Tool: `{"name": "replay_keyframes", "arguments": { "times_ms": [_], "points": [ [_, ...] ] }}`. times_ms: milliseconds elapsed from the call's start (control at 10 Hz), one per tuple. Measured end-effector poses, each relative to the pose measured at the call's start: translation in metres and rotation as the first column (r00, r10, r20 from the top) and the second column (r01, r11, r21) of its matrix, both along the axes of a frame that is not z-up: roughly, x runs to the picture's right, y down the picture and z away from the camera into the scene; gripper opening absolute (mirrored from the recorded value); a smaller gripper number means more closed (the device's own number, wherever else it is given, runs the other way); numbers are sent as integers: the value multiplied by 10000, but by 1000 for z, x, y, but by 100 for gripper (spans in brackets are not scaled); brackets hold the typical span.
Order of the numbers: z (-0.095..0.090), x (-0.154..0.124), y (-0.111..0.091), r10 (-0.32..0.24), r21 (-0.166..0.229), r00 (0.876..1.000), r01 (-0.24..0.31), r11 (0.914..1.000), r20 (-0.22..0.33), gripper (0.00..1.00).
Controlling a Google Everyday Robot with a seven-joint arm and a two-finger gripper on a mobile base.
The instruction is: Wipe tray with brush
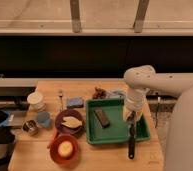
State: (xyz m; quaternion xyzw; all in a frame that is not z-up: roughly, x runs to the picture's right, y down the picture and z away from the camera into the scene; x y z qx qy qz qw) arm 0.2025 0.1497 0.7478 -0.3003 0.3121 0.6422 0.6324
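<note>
Count: 1 green tray [115, 132], 1 brush [131, 145], 1 gripper [131, 119], all on the right half of the wooden table [105, 161]. Inside the tray: 1 dark brown block [102, 118], lying at a slant left of centre.

Left of the tray:
- 1 blue sponge [75, 102] just off its far-left corner
- 1 fork [61, 97]
- 1 white cup [36, 99]
- 1 blue cup [42, 119]
- 1 small metal tin [30, 127]
- 1 brown dish [70, 122] w/ a pale piece in it
- 1 red bowl [65, 148] w/ sth yellow inside

Behind the tray's far rim sits 1 dark clump [99, 92].

The gripper hangs over the tray's right part, jaws clamped narrow on the brush's black handle. The handle runs toward the camera, crosses the near rim and ends over bare wood close to the table's front edge. The brush head is hidden under the gripper, but contact w/ the tray floor is unlikely.

Room: the tray floor is bare betw. block and gripper and along the near wall. The tray's right wall is just beside the gripper, and the table's right edge lies close beyond it. The white arm [140, 80] comes in from the right.
</note>
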Motion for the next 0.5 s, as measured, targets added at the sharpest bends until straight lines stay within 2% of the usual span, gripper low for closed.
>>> {"name": "replay_keyframes", "arguments": {
  "times_ms": [200, 500],
  "points": [
    [10, -19, -12, -371, -39, 9991, 372, 9993, 192, 0],
    [28, -75, -14, -896, -348, 9930, 925, 9951, 767, 0]
  ]
}}
